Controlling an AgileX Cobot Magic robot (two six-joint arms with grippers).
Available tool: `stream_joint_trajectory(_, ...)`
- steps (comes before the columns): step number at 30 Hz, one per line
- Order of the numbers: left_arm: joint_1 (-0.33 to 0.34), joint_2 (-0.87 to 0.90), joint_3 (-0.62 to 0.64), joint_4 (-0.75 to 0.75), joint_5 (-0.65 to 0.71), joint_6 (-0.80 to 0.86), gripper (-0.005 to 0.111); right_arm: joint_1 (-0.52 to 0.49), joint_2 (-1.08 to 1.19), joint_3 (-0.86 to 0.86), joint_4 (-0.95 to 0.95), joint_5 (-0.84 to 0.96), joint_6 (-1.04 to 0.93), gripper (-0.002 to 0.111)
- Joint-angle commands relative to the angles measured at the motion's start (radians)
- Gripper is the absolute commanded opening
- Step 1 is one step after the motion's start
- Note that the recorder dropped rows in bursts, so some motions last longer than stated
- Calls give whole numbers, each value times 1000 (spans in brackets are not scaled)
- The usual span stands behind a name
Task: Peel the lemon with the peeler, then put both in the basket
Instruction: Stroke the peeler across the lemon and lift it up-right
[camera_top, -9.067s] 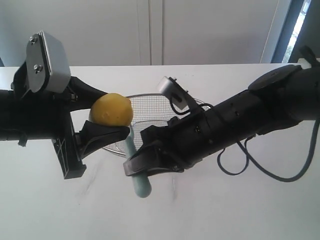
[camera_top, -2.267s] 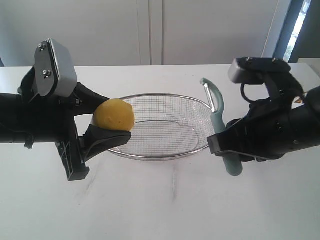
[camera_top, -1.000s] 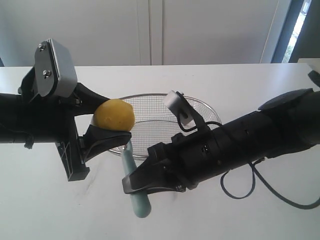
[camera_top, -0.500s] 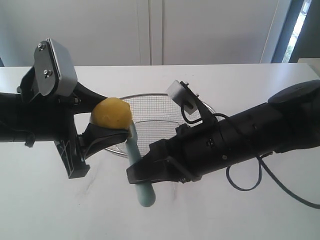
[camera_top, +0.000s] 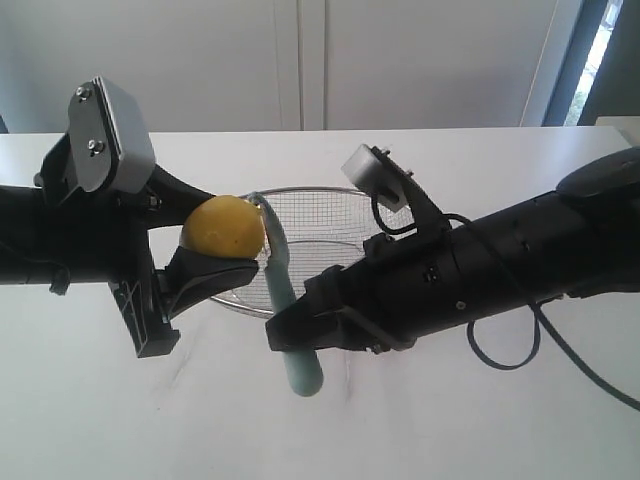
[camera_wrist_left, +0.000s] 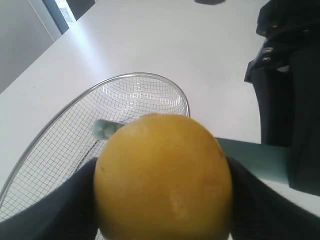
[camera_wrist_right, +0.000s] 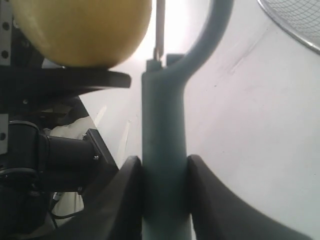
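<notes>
Right gripper (camera_top: 300, 335) is nearest the exterior camera, reaching in from the right past the middle of the worktop (camera_top: 450, 425). Its jaws are closed partway around the pale teal handle of the peeler (camera_top: 283, 290). In the right wrist view both black fingers (camera_wrist_right: 122, 200) press against the handle's sides. The handle's rounded butt end sticks out below the gripper, above the white worktop and clear of it. From the grip the peeler rises nearly upright, leaning a little to the left. Its curved metal-bladed head ends up at the right side of the lemon (camera_top: 222, 224). The right wrist view shows the thin blade just beside the yellow skin, but whether the two touch cannot be told.

Just behind, on the left, the left gripper (camera_top: 228, 235) holds the lemon in the air, with its jaws spread wide around the fruit. One black finger lies over the top of the lemon and the other cups it from below. The skin that shows is smooth and whole.

Farther back, the silver wire mesh basket (camera_top: 325, 215) sits on the worktop behind both grippers. The lemon hangs over its left rim, and the right arm crosses in front of its right part. A pale wall stands beyond the far edge of the worktop.
</notes>
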Motion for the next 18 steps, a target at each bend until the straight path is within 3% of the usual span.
stream_joint_trajectory(1,-4,-2,-6,-20,17,159,0,-7,-40,1,-8,-16,7,0)
stream_joint_trajectory(12,-4,-2,-6,-20,17,159,0,-70,-181,1,-62,24,58,0)
stream_joint_trajectory(18,-4,-2,-6,-20,22,8,0,-74,-318,-18,-225,-37,99,0)
